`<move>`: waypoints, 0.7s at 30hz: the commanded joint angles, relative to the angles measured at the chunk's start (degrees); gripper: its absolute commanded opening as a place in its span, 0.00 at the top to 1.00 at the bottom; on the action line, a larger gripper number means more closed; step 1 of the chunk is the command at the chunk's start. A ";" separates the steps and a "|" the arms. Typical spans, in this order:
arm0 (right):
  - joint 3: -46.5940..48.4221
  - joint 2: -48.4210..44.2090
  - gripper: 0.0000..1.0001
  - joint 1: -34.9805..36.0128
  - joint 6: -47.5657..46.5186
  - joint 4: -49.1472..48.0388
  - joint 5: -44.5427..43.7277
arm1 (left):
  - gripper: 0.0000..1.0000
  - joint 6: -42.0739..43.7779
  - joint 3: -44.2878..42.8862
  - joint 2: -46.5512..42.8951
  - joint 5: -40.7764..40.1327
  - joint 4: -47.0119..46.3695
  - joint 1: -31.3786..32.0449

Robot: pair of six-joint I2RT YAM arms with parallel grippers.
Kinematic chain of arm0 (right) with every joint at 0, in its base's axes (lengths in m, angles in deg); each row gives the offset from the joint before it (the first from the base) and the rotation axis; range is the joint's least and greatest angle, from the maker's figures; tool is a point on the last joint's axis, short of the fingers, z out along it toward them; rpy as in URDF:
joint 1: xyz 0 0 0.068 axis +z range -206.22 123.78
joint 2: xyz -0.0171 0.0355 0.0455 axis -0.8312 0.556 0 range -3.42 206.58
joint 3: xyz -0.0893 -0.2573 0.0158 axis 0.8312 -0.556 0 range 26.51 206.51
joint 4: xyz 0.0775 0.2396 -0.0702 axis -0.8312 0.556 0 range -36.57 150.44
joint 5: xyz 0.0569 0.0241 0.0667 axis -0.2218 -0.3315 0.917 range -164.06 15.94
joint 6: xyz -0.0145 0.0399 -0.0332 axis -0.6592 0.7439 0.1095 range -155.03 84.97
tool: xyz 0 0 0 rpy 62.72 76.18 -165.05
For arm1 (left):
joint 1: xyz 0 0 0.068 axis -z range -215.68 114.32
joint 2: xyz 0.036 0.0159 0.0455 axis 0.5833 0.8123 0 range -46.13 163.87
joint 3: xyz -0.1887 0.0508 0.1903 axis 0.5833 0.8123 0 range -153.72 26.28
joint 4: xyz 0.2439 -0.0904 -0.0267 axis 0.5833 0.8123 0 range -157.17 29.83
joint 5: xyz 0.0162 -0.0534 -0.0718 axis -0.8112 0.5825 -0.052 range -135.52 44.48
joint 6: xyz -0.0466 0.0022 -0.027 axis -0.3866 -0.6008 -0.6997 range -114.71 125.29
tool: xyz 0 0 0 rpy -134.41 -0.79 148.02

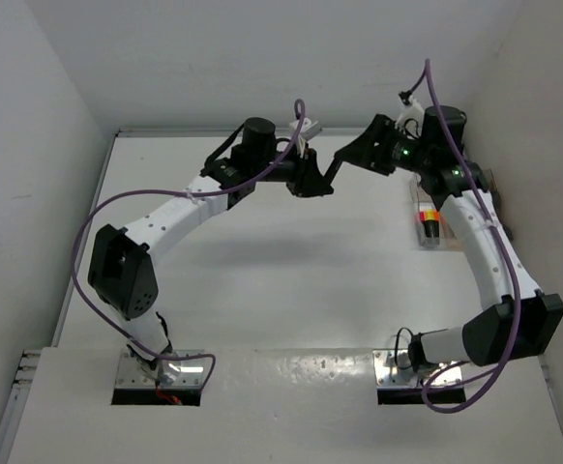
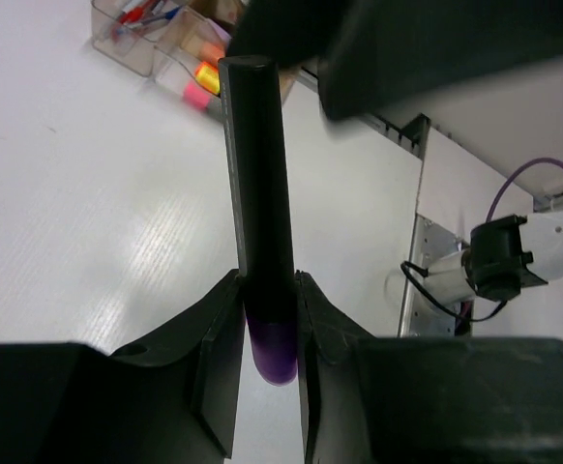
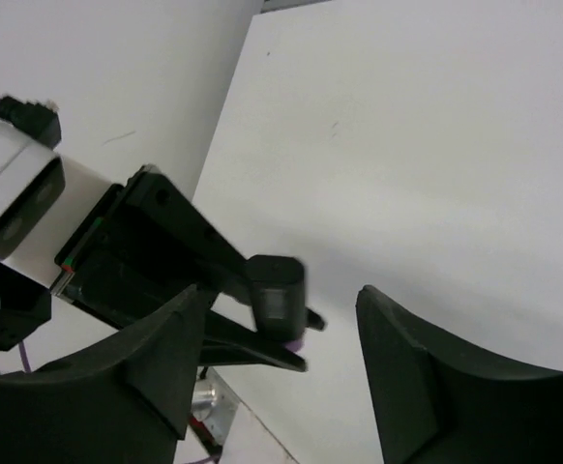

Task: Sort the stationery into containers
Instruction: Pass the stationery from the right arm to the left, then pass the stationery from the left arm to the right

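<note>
My left hand (image 2: pixel 267 282) is clamped on the purple-capped highlighter (image 2: pixel 257 164), up off the surface (image 1: pixel 262 261) at far centre. My right hand (image 3: pixel 283 298) gapes wide, the highlighter's black end in the gap, untouched.

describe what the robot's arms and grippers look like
The left arm and right arm have white links and bulky black joints, each trailed by a looping purple cable. The left gripper and right gripper are matte black with wedge-shaped fingers. Small green lights show near the right wrist.
</note>
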 commanded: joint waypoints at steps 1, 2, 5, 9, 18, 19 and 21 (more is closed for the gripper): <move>3.87 -1.97 0.35 -6.60 -3.65 -0.37 4.70 | 1.00 2.03 -2.02 -0.72 5.52 0.55 -0.96; 4.48 -1.88 0.33 -8.01 -4.36 -0.02 5.50 | 1.00 1.42 -1.50 -0.72 7.19 0.55 -1.40; 6.59 -2.31 0.31 -13.64 -11.02 1.65 9.37 | 1.00 -3.65 -0.53 0.59 17.28 -0.84 -3.25; 5.55 -6.26 0.31 -15.50 -29.36 4.64 9.28 | 1.00 -21.22 5.52 1.74 29.17 -18.66 -4.22; -16.83 -23.66 0.33 -9.78 -74.56 1.23 4.80 | 1.00 -37.86 11.86 0.34 30.94 -25.71 -4.40; -18.87 -26.81 0.33 -9.78 -78.50 -1.74 4.80 | 1.00 -40.22 14.22 -0.01 30.77 -26.77 -4.40; -24.05 -29.29 0.33 -8.22 -82.30 -3.79 5.24 | 1.00 -41.73 16.08 -0.89 30.59 -28.36 -4.40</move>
